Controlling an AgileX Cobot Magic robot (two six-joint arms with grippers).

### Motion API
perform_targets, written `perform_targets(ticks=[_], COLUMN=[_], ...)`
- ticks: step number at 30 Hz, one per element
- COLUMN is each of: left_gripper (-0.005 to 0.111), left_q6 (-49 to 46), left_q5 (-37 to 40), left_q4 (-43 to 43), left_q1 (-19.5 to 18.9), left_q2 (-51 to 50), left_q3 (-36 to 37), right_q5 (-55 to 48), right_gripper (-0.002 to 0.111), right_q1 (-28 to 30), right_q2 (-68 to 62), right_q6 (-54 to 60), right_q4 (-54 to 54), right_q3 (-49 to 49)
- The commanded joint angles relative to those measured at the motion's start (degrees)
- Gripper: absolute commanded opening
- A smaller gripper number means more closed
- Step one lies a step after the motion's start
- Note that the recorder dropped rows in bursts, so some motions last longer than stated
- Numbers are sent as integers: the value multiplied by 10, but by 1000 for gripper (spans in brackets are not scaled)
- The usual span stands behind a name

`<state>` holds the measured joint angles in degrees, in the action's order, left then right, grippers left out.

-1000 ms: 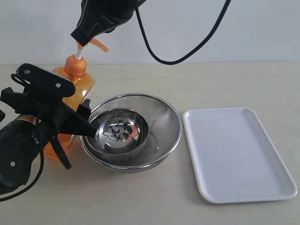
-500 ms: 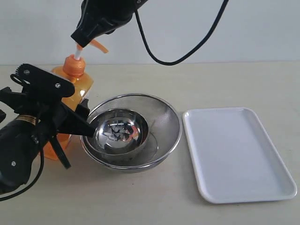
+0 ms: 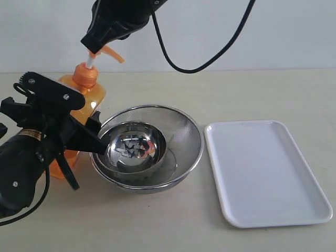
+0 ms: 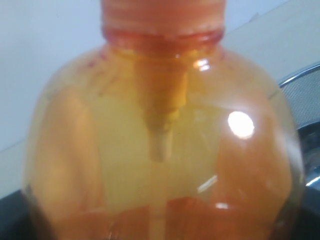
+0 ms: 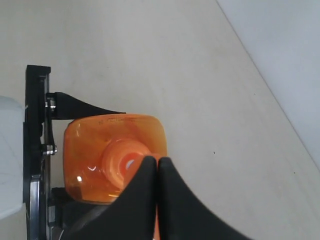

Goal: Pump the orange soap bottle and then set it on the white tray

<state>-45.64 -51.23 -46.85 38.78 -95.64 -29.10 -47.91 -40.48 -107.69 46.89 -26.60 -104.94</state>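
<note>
Orange soap bottle (image 3: 88,95) in the same place, left gripper (image 3: 79,160) gripping it, right gripper (image 3: 90,45) closed

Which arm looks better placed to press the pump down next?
Right. The right gripper, shut, is directly over the pump head of the orange soap bottle, whose white stem is raised. The left gripper clasps the bottle's body, steadying it.
</note>
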Motion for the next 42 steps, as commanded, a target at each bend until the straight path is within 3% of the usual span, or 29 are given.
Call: perform_targets(ticks=[1, 31, 42], left_gripper=[5, 5, 5], left_q6=[14, 16, 16], left_q5=[-10, -10, -10], left_q4=[15, 15, 15], left_q1=[1, 1, 1], left_q2=[2, 2, 2], left_q3=[-2, -2, -2], right_q5=[-69, -75, 2], right_gripper=[0, 0, 0], right_q1=[-1, -1, -1], right_q2=[-36, -49, 13], right_q6=[-3, -5, 6], right_q4=[2, -1, 4], right_q3=[10, 10, 9])
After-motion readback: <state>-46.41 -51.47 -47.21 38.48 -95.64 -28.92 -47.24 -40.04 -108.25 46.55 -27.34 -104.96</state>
